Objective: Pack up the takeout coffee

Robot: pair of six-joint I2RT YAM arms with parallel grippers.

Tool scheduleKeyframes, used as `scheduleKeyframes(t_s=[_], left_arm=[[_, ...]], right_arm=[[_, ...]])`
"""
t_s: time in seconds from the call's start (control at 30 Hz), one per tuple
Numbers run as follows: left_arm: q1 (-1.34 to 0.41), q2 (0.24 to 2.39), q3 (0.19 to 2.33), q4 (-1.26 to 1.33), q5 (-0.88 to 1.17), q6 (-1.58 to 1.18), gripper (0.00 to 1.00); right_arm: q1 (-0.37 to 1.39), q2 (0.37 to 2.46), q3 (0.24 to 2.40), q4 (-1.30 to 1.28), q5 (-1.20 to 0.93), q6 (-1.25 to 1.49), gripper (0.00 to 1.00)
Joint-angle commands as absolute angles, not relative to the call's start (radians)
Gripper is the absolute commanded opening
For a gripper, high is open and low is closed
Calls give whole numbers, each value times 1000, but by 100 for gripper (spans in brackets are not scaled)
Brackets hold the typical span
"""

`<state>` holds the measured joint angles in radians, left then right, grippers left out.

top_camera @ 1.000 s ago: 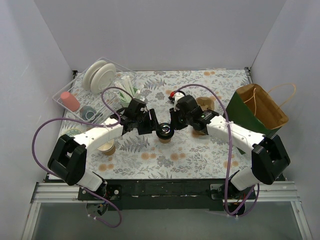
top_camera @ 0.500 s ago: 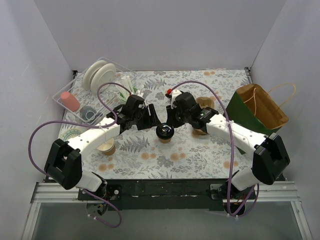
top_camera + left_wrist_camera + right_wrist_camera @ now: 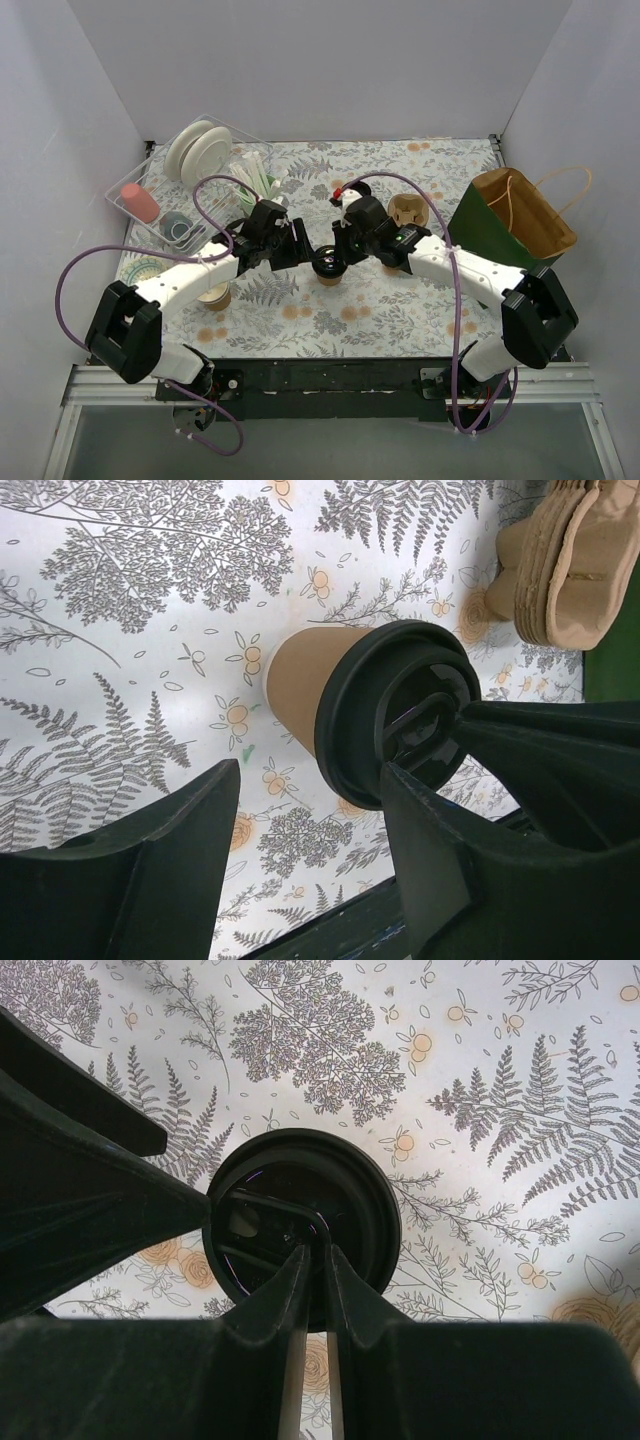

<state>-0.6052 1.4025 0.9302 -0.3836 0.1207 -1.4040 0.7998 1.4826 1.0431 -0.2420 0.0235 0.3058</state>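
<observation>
The takeout coffee [image 3: 329, 266], a kraft-brown cup with a black lid, stands upright at the middle of the floral mat. In the left wrist view the cup [image 3: 300, 690] lies ahead of my left gripper [image 3: 310, 780], which is open; its right finger [image 3: 470, 830] is against the lid's rim and its left finger is clear of the cup. My left gripper [image 3: 303, 252] is just left of the cup. My right gripper [image 3: 343, 252] is just right of it. In the right wrist view my right gripper [image 3: 317, 1252] is shut, its tips resting on top of the lid [image 3: 300, 1225].
A green and brown paper bag [image 3: 520, 215] stands open at the right. A pulp cup carrier [image 3: 408, 210] lies behind the right arm. A mint cup of straws [image 3: 256, 180] and a clear tray [image 3: 150, 190] with plates are at the back left. Another paper cup [image 3: 213, 293] sits front left.
Half a second ago both grippers were already close to the cup; now both are still close against it, the right one's tips on the lid. The cup has not moved.
</observation>
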Motion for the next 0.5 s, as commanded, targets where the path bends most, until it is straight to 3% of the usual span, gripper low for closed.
scheduleKeyframes(t_s=[0.0, 0.13, 0.3, 0.4, 0.47], left_arm=[[-609, 1338, 994, -440, 71, -1371, 57], [-609, 1298, 1019, -471, 37, -1342, 60], [-609, 1223, 1006, -483, 14, -1264, 67], [-609, 1155, 986, -477, -18, -1206, 75], [-609, 1114, 956, -466, -50, -1177, 89]], right_arm=[[805, 1450, 1124, -293, 23, 288, 19], [805, 1424, 1158, -302, 12, 285, 22], [805, 1378, 1140, -331, 55, 275, 37], [805, 1356, 1132, -360, 75, 261, 45], [805, 1345, 1124, -365, 77, 247, 48]])
